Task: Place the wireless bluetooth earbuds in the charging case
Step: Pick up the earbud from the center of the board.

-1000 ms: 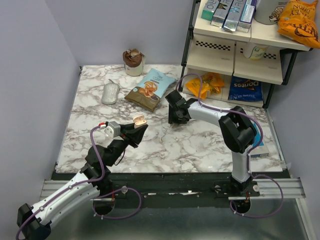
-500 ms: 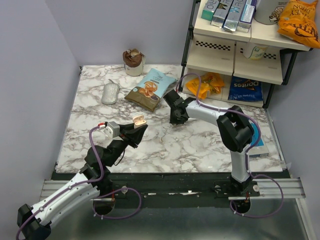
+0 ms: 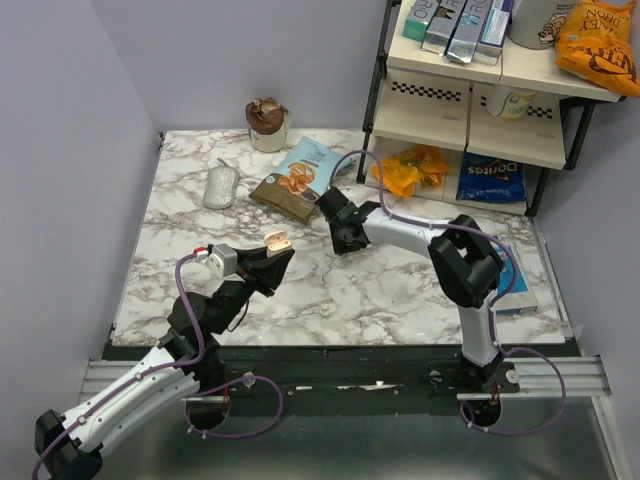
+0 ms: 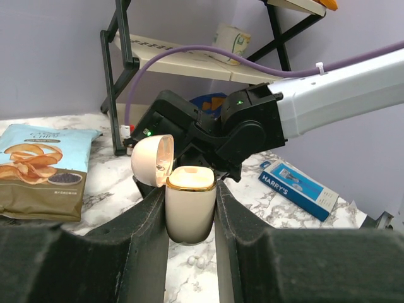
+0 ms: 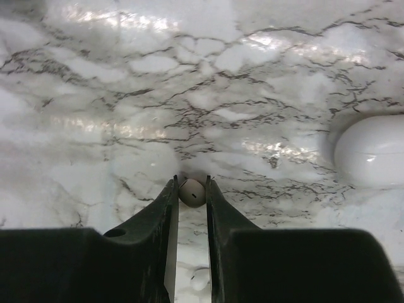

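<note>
The earbud (image 5: 192,192) lies on the desk (image 3: 400,290) right between the tips of the right jaws, which point down at it. They stand narrow, one tip on each side of the bud with no gap showing, though the bud rests on the marble and is not lifted. It is a small, round, cream bead with a dark dot on its face. It shows no clear long axis from here, so the angle of the grip should matter little.

The case (image 4: 189,205) is with the other arm. The left jaws hold it by its sides, clear of the desk, at a middling width set by its body. Its long axis runs across the fingers and its mouth faces up. The lid (image 4: 151,159) is swung open to one side, and a thin gold rim rings the mouth.

From above, the case (image 3: 277,241) sits near the right jaws, on the robot's left, with open desk between them. The right arm is the one at the bud. The coming move is likely a reopening of the right jaws, then a fresh close on the bud.
</note>
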You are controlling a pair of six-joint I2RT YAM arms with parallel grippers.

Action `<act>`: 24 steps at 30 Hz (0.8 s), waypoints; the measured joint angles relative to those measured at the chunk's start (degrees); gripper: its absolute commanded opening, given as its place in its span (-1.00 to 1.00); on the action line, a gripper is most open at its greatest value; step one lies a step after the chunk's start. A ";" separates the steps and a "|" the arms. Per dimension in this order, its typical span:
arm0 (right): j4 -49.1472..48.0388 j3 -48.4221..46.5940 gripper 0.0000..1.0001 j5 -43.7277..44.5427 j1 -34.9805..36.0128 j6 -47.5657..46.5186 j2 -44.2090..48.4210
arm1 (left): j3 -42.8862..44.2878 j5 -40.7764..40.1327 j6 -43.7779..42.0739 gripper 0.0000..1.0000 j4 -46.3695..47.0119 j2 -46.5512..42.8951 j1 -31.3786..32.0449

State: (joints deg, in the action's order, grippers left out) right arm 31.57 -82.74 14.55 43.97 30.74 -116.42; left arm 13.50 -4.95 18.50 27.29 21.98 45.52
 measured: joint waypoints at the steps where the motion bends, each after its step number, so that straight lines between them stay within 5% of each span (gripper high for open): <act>1: -0.31 0.00 -0.70 0.00 0.46 -1.73 -0.02 | 0.00 0.00 0.00 -1.00 0.00 0.02 0.00; 10: -2.95 0.04 -0.49 1.66 3.98 -20.46 -0.44 | 0.00 0.00 -0.02 -1.00 0.00 0.11 0.11; 14: -3.67 0.24 0.21 2.45 4.13 -26.67 -0.44 | 0.00 0.00 -0.04 -1.00 0.02 0.13 0.11; 17: -4.15 0.37 0.48 3.21 4.15 -28.85 0.00 | 0.00 0.02 -0.04 -1.00 0.02 0.15 0.11; 24: -4.76 2.03 0.57 3.04 4.07 -25.07 1.70 | 0.00 0.00 -0.07 -1.00 0.00 -0.76 0.37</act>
State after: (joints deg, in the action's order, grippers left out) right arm 26.81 -80.71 17.58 48.03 5.67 -114.72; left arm 13.50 -4.95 18.44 27.29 21.21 45.89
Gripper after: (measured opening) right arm 0.790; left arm 0.367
